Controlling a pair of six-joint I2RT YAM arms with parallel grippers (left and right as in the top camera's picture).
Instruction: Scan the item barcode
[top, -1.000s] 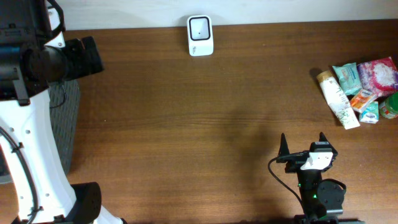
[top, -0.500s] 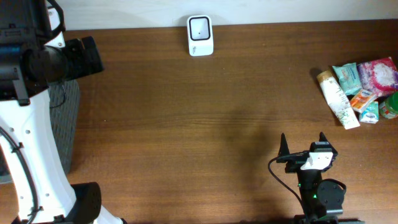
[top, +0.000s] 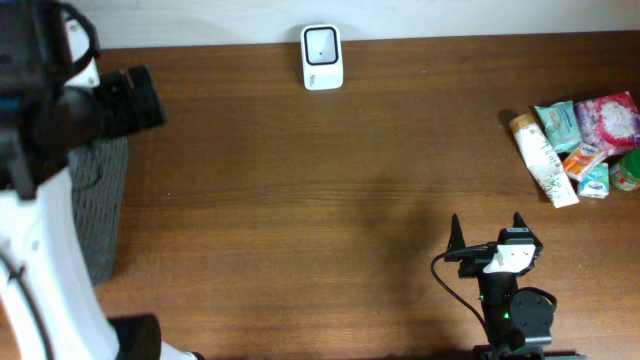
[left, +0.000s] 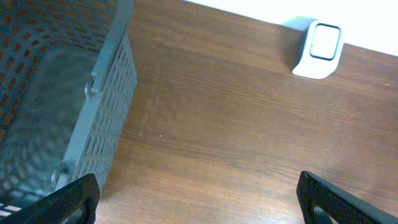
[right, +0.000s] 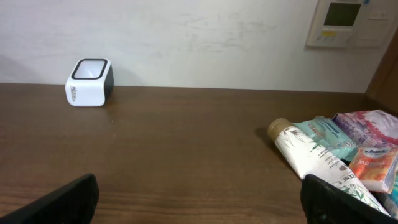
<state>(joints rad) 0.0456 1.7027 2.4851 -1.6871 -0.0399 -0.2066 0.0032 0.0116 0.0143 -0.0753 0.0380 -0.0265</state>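
Brown wood-grain table (top: 300, 200), smooth and matte, set against a plain white wall (right: 186, 37). At 5 o'clock in the overhead view, right gripper (top: 486, 228): two black pointed fingers spread wide apart, nothing between them, with a white block and a looped black cable just behind. Same in its wrist view: dark fingertips (right: 68, 202) at both lower corners, bare wood between.

Over the table's 9 o'clock side, left gripper (left: 198, 200), likewise spread wide and empty, flat black tips at the lower corners of its own view, close beside the basket (left: 93, 106). Grey plastic, rectangular, walls a lattice of small slots, standing at the table's left edge.

At 12 o'clock, scanner (top: 322, 57) by the far edge near the wall: small white rounded block with a dark square window on its face.

At 3 o'clock, items (top: 590, 150) in a heap, well apart from both grippers and from the scanner. Cream tube (top: 543, 160) with a tan cap and leaf print, lying flat on the heap's left side. Beside it a crinkled teal packet (top: 557, 122), a glossy pink packet (top: 615, 118), smaller orange and white pieces, and something green at the frame edge.

At 1 o'clock in the right wrist view, beige wall panel (right: 345, 22) with a small screen.
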